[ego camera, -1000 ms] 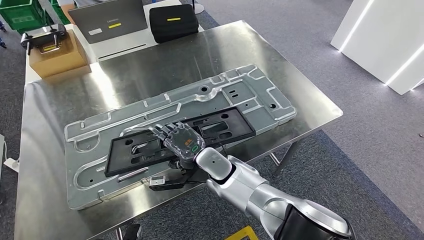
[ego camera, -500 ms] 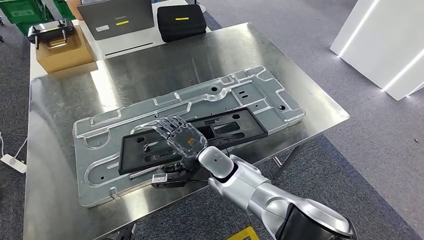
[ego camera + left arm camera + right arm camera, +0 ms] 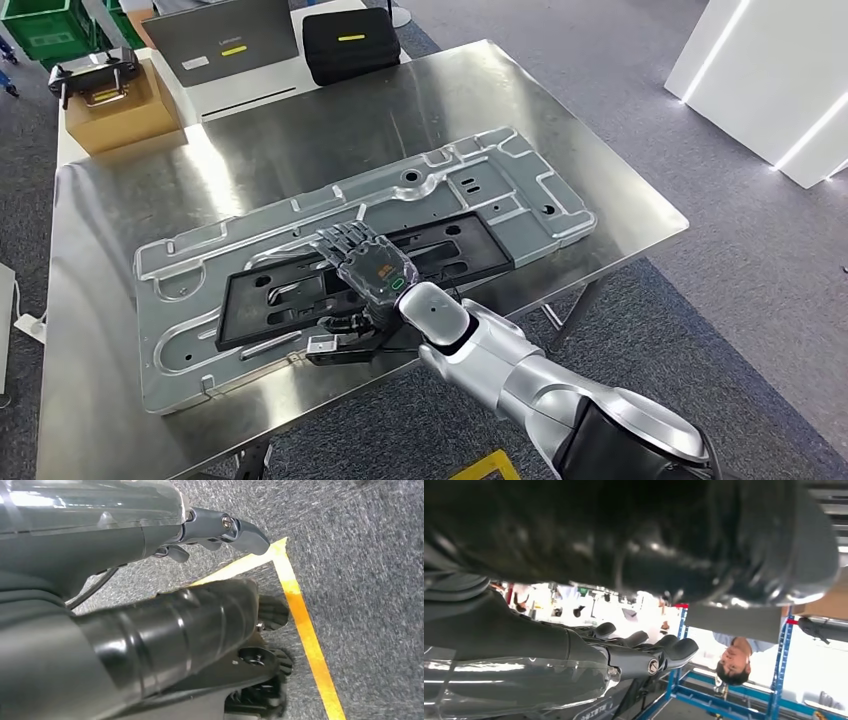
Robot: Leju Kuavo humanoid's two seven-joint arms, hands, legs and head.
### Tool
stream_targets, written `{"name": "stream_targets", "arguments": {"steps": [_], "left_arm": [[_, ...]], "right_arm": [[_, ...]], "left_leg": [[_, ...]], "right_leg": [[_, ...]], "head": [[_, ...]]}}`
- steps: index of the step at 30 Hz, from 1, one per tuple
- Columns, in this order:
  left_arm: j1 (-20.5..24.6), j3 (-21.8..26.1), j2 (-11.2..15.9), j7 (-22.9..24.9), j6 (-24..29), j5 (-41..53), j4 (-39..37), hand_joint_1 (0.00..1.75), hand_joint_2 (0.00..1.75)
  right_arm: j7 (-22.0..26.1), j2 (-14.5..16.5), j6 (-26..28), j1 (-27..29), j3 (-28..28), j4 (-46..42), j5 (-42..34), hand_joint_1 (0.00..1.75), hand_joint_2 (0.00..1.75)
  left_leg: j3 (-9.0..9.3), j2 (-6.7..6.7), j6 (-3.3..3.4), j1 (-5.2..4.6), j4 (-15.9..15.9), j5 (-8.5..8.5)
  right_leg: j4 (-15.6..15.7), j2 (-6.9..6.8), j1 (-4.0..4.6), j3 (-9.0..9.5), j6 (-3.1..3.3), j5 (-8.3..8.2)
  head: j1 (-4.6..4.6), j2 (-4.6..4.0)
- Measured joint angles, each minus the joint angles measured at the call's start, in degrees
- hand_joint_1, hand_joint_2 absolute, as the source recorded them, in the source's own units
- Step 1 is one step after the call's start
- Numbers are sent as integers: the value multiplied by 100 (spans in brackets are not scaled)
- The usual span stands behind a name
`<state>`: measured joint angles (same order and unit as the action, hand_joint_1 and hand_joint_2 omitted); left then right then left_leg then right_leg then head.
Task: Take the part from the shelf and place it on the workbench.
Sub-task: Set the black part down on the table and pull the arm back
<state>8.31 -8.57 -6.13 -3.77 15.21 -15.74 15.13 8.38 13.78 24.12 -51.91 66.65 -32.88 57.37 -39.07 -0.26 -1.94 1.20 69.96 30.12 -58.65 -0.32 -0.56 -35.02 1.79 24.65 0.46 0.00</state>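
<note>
One black part is lying flat on the grey plate on the workbench in the head view; my right hand is resting over its middle, fingers together and extended, barely shifted since a second ago, so placement looks done. From the left wrist, my left hand is hanging above carpet, fingers loosely curled, holding nothing. From the right wrist, fingers are lying together.

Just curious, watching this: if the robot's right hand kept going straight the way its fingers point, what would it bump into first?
The right hand points across the workbench, away from the robot. It already lies over the black part; beyond that, probably the laptop or box behind the workbench. Its height above the silver metal panel is unclear.
</note>
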Motion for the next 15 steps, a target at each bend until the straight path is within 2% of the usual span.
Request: {"name": "stream_targets", "arguments": {"steps": [2,3,4,6,7,8,10,11,12,13,14,15], "left_arm": [[14,1,13,1,2,-9,0,0,0],[20,1,16,-1,1,-9,0,0,0],[23,1,18,-3,-1,-9,0,0,0],[22,1,18,-8,-5,-11,0,0,0],[23,1,19,-8,-8,-13,0,0,0],[29,1,19,-8,-9,-15,0,0,0],[41,1,20,-8,-14,-18,0,0,0],[45,2,20,-8,-19,-20,0,0,0],[45,1,20,-8,-24,-21,0,0,0],[44,1,20,-5,-30,-23,0,0,0],[43,1,20,-2,-36,-25,0,0,0],[41,1,20,3,-39,-26,0,0,0]], "right_arm": [[-4,1,-8,-9,0,5,2,0,0],[-8,1,-10,-14,0,8,4,0,0],[-11,1,-10,-17,0,10,8,0,0],[-16,0,-9,-21,0,17,15,0,0],[-16,-2,-9,-24,1,22,16,0,0],[-16,-4,-8,-29,0,27,16,0,0],[-19,-9,-8,-36,1,38,16,0,0],[-21,-11,-8,-36,1,44,16,0,0],[-23,-15,-8,-34,2,51,16,0,0],[-25,-18,-8,-32,2,60,17,0,0],[-25,-21,-8,-32,2,68,19,0,0],[-26,-22,-8,-34,2,74,22,0,0]], "left_leg": [[399,6,18,4,-752,-295],[515,3,44,-3,-983,-367],[556,-3,78,-15,-1084,-390],[527,-14,162,-25,-1090,-438],[512,-8,207,-18,-1106,-475],[491,0,257,-11,-1126,-516],[419,18,335,-6,-1152,-599],[363,21,355,-12,-1152,-638],[305,22,361,-19,-1150,-679],[244,23,359,-24,-1147,-724],[184,22,353,-28,-1146,-770],[130,20,342,-30,-1145,-816]], "right_leg": [[-68,5,9,-39,-36,15],[-93,8,18,-62,-67,14],[-108,10,28,-82,-102,4],[-102,12,33,-108,-177,-35],[-120,16,27,-122,-210,-11],[-214,20,20,-163,-239,98],[-730,31,2,-353,-280,539],[-1115,31,-1,-484,-295,793],[-1457,32,-6,-586,-306,970],[-1664,32,-10,-617,-311,1042],[-1663,32,-12,-540,-306,999],[-1449,32,-13,-352,-292,872]], "head": [[0,0],[2,0],[3,0],[6,0],[6,0],[7,0],[8,0],[8,0],[7,0],[7,0],[8,0],[7,0]]}}
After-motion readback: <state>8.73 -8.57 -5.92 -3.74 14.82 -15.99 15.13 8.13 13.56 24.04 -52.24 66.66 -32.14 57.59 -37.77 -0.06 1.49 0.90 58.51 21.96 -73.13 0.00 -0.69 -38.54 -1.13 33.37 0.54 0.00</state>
